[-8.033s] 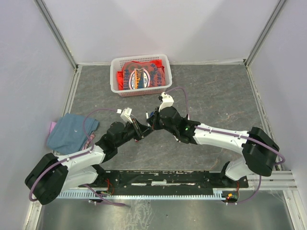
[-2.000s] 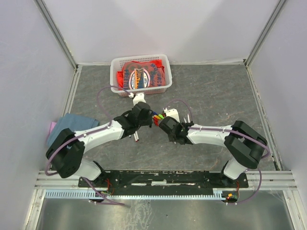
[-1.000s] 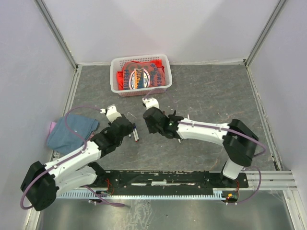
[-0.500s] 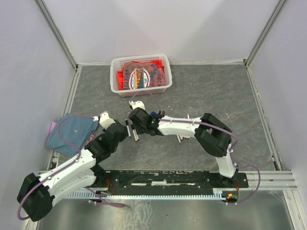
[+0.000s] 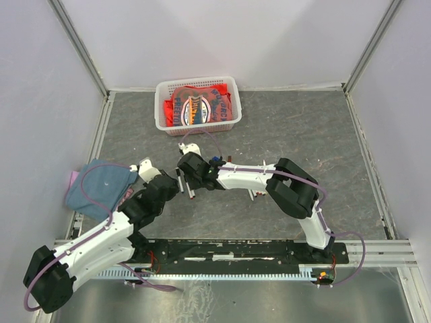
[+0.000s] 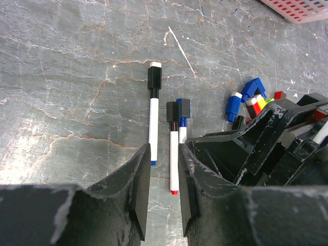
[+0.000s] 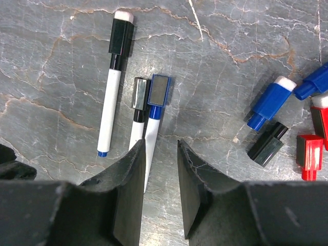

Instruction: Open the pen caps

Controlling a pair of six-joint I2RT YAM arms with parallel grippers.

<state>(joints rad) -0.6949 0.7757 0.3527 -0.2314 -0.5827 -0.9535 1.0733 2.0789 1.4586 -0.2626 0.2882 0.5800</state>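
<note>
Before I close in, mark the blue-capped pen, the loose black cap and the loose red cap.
blue-capped pen (image 7: 159, 90), right wrist view, on its blue cap.
loose black cap (image 7: 266, 144), right wrist view, on its middle.
loose red cap (image 7: 309, 151), right wrist view, on its middle.

A: How many pens (image 7: 113, 108) are there?
B: Three. Two wear black caps (image 7: 122, 37), one a blue cap (image 7: 159, 90).
A: And loose caps (image 7: 273, 101)?
B: Five can be counted from the right wrist: two blue, one black, two red. Others are partly hidden.
A: Anything else?
B: One basket (image 5: 159, 108), one blue cloth (image 5: 100, 185).
</note>
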